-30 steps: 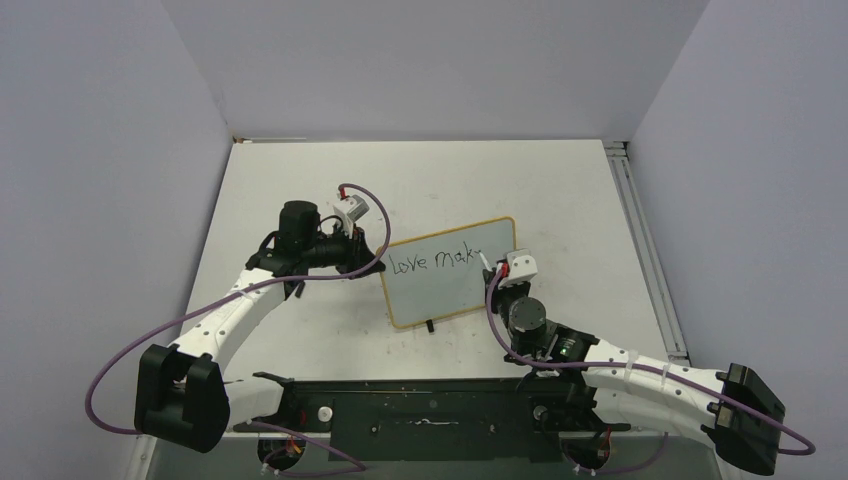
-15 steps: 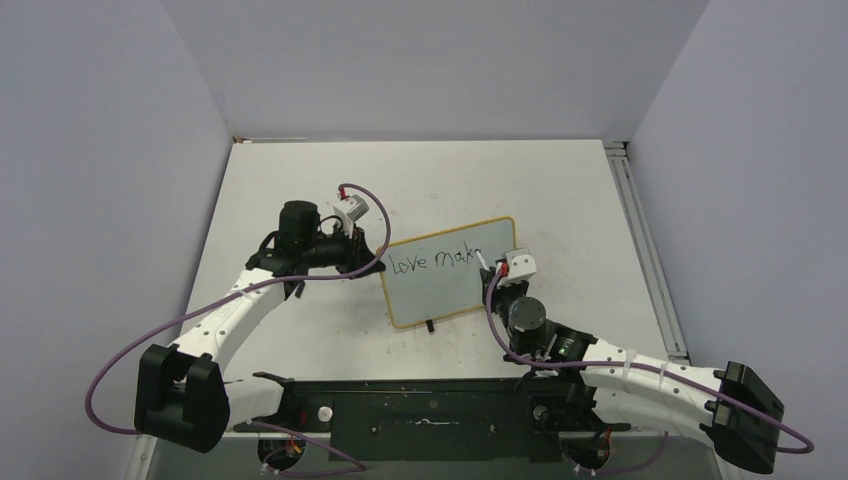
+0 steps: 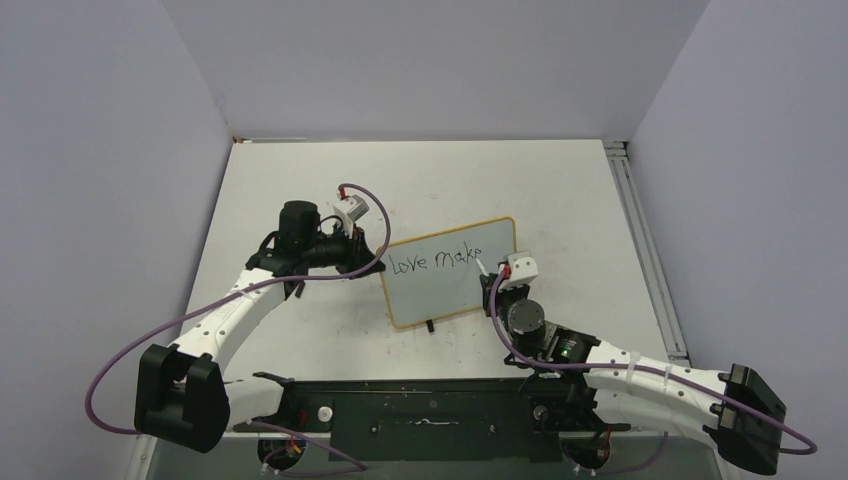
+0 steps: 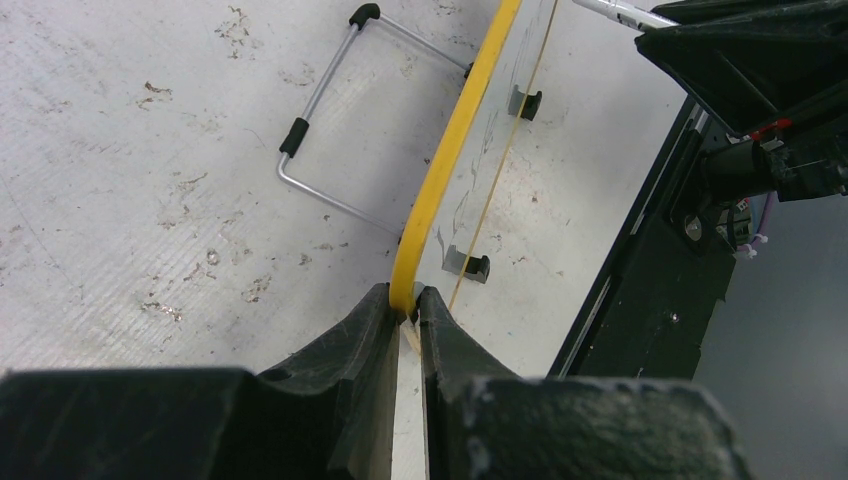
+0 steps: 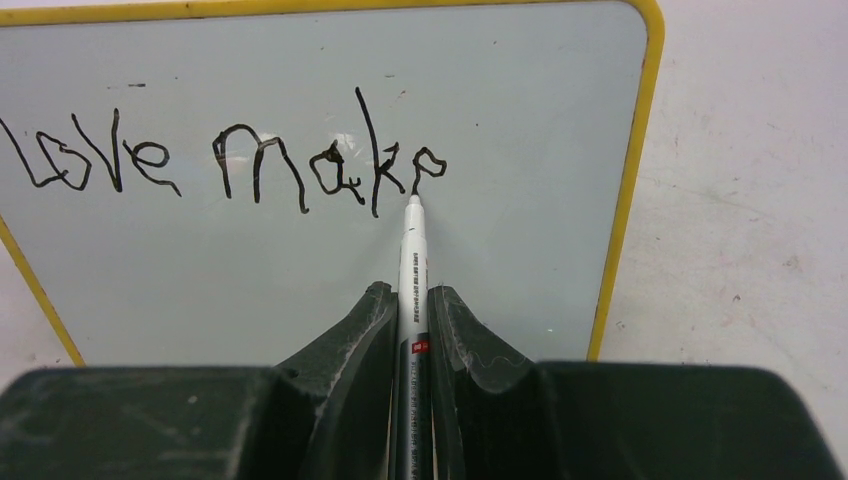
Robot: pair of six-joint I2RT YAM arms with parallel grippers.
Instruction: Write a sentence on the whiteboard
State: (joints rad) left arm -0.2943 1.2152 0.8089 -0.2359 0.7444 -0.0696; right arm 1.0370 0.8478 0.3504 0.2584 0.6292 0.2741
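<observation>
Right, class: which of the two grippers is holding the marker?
The right gripper: it clamps the white marker, tip against the whiteboard. The left gripper instead pinches the board's yellow frame.

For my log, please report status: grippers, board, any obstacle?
Left gripper shut on whiteboard edge. Right gripper shut on marker, tip at sentence: "Love mak", next letter unfinished. Nothing blocking.

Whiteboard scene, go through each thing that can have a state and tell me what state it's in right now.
whiteboard: standing, one edge clamped.
sentence: unfinished, reads "Love mak" plus a partly drawn letter.
marker: uncapped, tip at the last letter on the board.
left gripper: shut on the whiteboard's yellow frame.
right gripper: shut on the marker.
</observation>
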